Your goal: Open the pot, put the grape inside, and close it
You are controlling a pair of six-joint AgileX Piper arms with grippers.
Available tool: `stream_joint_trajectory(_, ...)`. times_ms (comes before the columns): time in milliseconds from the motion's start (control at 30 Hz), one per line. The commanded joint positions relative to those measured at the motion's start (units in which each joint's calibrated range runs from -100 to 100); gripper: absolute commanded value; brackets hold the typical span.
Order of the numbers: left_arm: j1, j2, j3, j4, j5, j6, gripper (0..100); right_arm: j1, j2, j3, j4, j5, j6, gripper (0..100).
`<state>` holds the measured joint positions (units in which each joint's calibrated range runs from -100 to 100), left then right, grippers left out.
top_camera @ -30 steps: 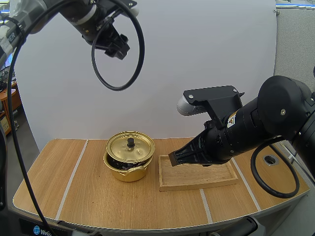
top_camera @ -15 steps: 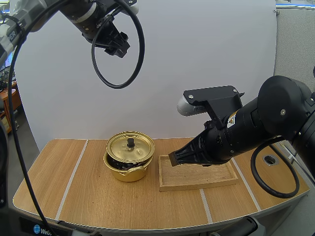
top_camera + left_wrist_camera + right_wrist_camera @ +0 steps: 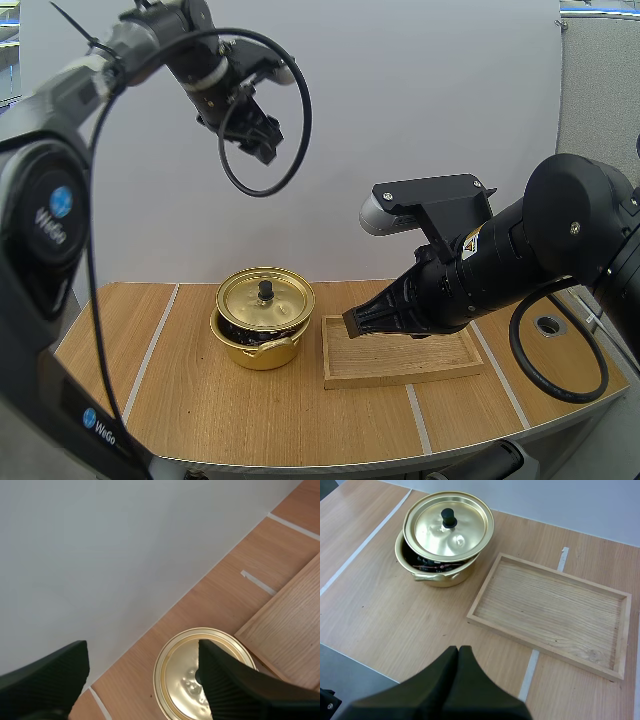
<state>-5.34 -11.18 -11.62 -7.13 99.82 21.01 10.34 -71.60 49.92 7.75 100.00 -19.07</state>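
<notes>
- Left claw has swung right and lower; fingers spread, empty, high above the pot.
- Right claw, closed on nothing, hovers over the wooden tray.
- Pot, lid askew, sits on the desk left of this claw.

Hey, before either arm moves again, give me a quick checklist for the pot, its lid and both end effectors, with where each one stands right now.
1. Lid seated squarely on the pot: not ok, it sits off-centre and leaves a gap.
2. Grapes inside: cannot tell, dark contents show through the gap.
3. Knob free: ok, nothing touches it.
4. Left end effector open: ok, high above the lid.
5. Right end effector clear of the pot: ok, shut on nothing, near the tray.
</notes>
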Motion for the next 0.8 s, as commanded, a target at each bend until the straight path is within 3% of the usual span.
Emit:
stream_joint_trajectory(0, 0.01, 8.29, 1.89, -2.16, 0.18, 0.00, 100, -0.17, -0.65, 0.12, 0.20, 0.00, -0.30, 0)
stream_joint_trajectory(400, 0.01, 17.09, 11.72, -1.69, 0.18, 0.11, 100, -0.17, -0.65, 0.12, 0.20, 0.00, -0.30, 0)
stream_joint_trajectory(767, 0.01, 21.24, 12.57, -1.94, 0.18, 0.21, 100, -0.17, -0.65, 0.12, 0.20, 0.00, -0.30, 0)
